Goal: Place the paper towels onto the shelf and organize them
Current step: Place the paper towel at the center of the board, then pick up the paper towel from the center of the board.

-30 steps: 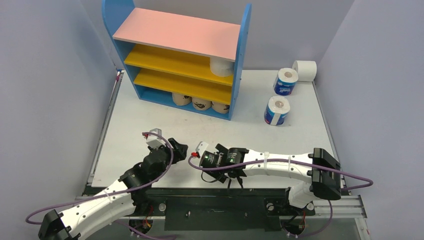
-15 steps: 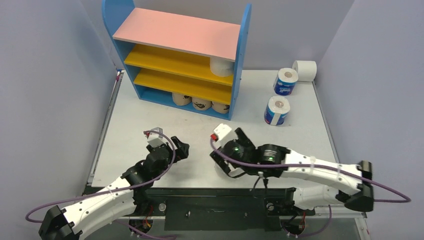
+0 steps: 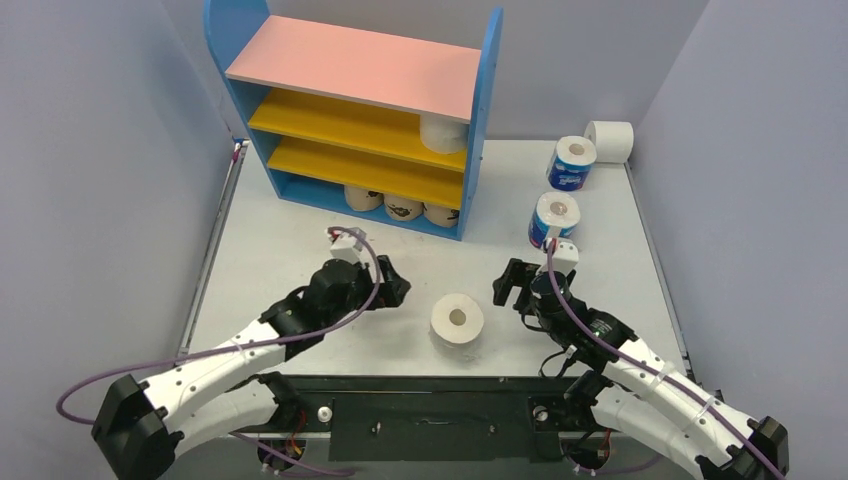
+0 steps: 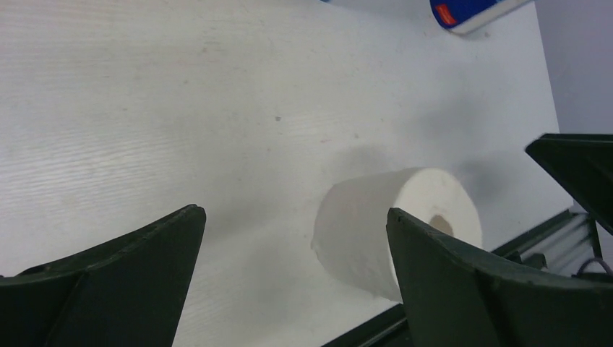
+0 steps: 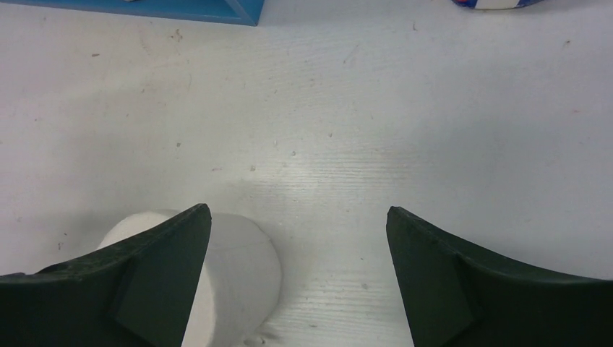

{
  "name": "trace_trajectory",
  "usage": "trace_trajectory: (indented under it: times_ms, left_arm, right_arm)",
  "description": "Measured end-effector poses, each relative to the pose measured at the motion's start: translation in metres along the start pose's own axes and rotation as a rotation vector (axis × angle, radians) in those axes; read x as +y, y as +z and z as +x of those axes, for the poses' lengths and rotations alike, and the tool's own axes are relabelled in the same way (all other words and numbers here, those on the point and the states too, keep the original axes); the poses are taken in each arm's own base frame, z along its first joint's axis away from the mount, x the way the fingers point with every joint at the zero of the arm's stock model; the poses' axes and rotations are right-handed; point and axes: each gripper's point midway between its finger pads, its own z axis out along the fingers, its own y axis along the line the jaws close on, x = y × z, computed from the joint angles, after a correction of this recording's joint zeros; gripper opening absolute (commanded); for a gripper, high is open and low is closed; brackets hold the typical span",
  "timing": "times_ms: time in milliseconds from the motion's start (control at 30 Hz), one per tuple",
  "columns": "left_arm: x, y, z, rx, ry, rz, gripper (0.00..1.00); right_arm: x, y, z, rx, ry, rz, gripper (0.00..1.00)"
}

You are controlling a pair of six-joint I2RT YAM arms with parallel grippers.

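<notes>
White table (image 3: 300, 260), white roll (image 3: 457, 322) upright between left claw (image 3: 397, 288) and right claw (image 3: 506, 288), both spread wide, empty

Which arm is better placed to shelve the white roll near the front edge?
Probably left: left gripper and right gripper both hang open beside the white roll, but the shelf stands toward the left.
</notes>
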Motion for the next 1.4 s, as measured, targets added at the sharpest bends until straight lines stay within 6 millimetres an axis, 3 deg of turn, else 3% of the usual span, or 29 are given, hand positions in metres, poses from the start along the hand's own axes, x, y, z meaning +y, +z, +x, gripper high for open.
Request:
trace_trajectory:
  times_ms: [67,167,367,567,1033,1400]
  left_arm:
    - [-0.02,0.007,0.004,0.074,0.032,0.043,0.91]
    - [-0.048,0.016,0.019,0.188,0.081,0.105,0.89]
    - [-0.067,0.016,0.058,0.368,0.176,0.144,0.89]
    - [-0.098,0.017,0.075,0.445,0.315,0.169,0.86]
    - [-0.084,0.036,0.083,0.485,0.445,0.056,0.84]
    - [-0.083,0.046,0.09,0.507,0.459,0.035,0.64]
  right_arm:
    - [0.001,0.004,0.008,0.011,0.031,-0.012,0.86]
    - [0.008,0.006,0.002,-0.01,0.079,-0.038,0.86]
    - [0.012,0.005,-0.005,-0.044,0.126,-0.062,0.86]
    - [0.004,0.006,0.0,-0.048,0.139,-0.05,0.86]
    - [-0.002,0.0,0.004,-0.074,0.169,-0.071,0.86]
    - [-0.008,-0.001,0.011,-0.076,0.176,-0.065,0.85]
